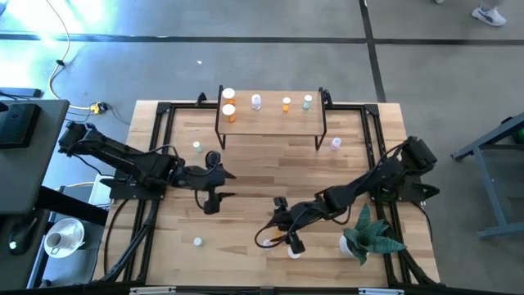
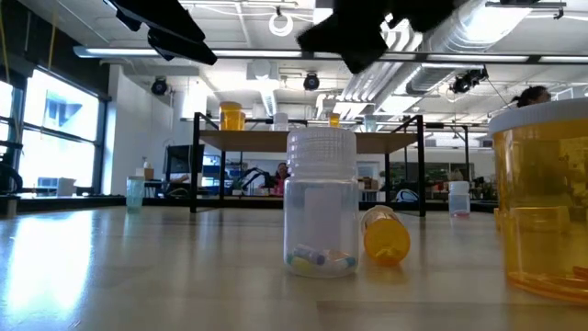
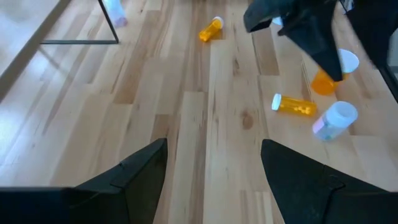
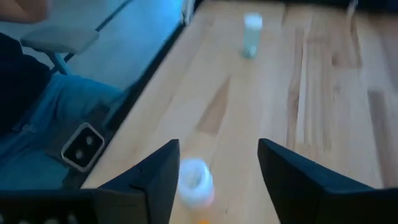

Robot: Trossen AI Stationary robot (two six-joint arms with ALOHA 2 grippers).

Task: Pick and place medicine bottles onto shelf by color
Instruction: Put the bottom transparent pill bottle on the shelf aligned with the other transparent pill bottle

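Right now my left arm reaches in from the table's left edge, elbow folded, and my left gripper (image 1: pixel 214 187) hangs over bare wood left of centre; its fingers (image 3: pixel 140 171) stand apart with nothing between them. My right arm stretches in a long diagonal from the right edge toward the near middle, passing the plant (image 1: pixel 368 235), and my right gripper (image 1: pixel 288 232) is low over the near edge, jaws spread. A clear vial (image 4: pixel 194 181) stands upright, cap up, below my right fingertips. The shelf (image 1: pixel 270 120) sits at the far middle of the table (image 1: pixel 262 164) with 5 vials standing on it: 2 orange at its left end, then a clear one (image 1: pixel 256 101), a small orange one (image 1: pixel 286 104) and a green one (image 1: pixel 308 101). An orange vial (image 3: pixel 293 106) lies on its side near my right gripper, long axis across the grain. Another orange vial (image 3: pixel 211 29) lies tipped farther off. A lilac vial (image 1: pixel 336 144) stands by the shelf's right leg.
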